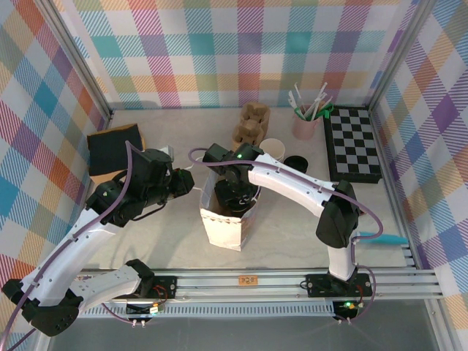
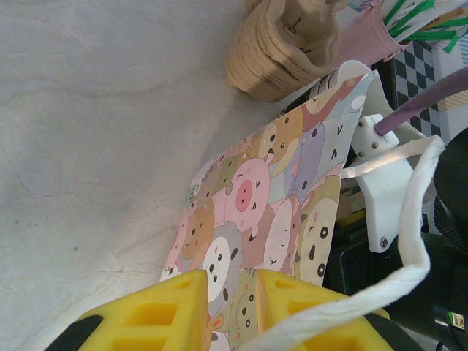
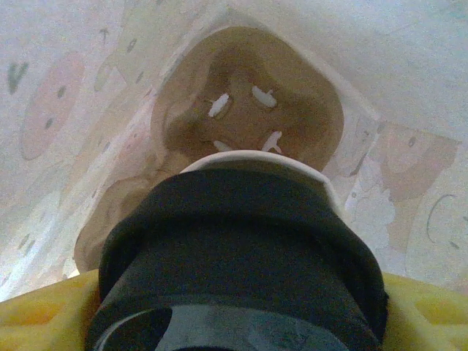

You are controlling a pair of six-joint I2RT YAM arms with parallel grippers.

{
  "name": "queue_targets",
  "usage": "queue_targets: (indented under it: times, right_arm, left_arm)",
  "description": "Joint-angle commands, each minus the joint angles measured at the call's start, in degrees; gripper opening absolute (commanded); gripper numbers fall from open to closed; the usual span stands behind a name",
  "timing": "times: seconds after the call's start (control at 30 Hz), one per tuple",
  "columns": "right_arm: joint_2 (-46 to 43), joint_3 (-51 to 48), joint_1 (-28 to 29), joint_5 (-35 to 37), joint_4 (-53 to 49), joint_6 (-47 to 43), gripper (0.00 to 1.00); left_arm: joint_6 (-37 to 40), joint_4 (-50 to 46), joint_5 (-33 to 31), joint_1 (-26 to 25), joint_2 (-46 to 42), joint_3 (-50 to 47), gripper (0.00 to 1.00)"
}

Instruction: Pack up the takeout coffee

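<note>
Pale tabletop (image 1: 146, 219), plaid walls. One paper bag (image 1: 223, 228) standing open at centre. Inside: one pulp carrier (image 3: 248, 95) at bottom, takeout coffee (image 3: 241, 241) just above it, clamped at lid by right gripper (image 3: 234, 314). Left gripper (image 2: 252, 300) nearly together, pinching bag handle. Behind bag: one pink cup (image 1: 304, 124) of straws, one carrier stack (image 1: 251, 124), one white cup stack (image 1: 273, 146), one loose black lid (image 1: 295, 162).

1. The left arm (image 1: 80, 248) reaches forward, its wrist turned sideways.
2. The left gripper (image 2: 248, 287) has its yellow fingers (image 2: 175, 311) almost together, pinching the handle of the paper bag (image 2: 278, 197) between them.
3. The right arm (image 1: 292, 179) arches inward, wrist pointing down.
4. The right gripper (image 3: 234, 314) stands wide, a jaw on either side of the takeout coffee (image 3: 241, 241), gripping it at the lid.
</note>
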Motion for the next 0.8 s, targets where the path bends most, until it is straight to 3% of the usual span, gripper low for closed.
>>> queue_targets:
  times: [0.0, 0.77]
  right_arm:
    - [1.1, -0.6, -0.5, 0.6, 1.0, 1.0, 0.61]
    - [1.6, 1.8, -1.0, 3.2, -0.2, 0.5, 0.62]
  left_arm:
    - [0.5, -1.2, -0.8, 0.3, -1.0, 0.9, 0.24]
    - [0.4, -1.3, -0.5, 0.4, -1.4, 0.4, 0.24]
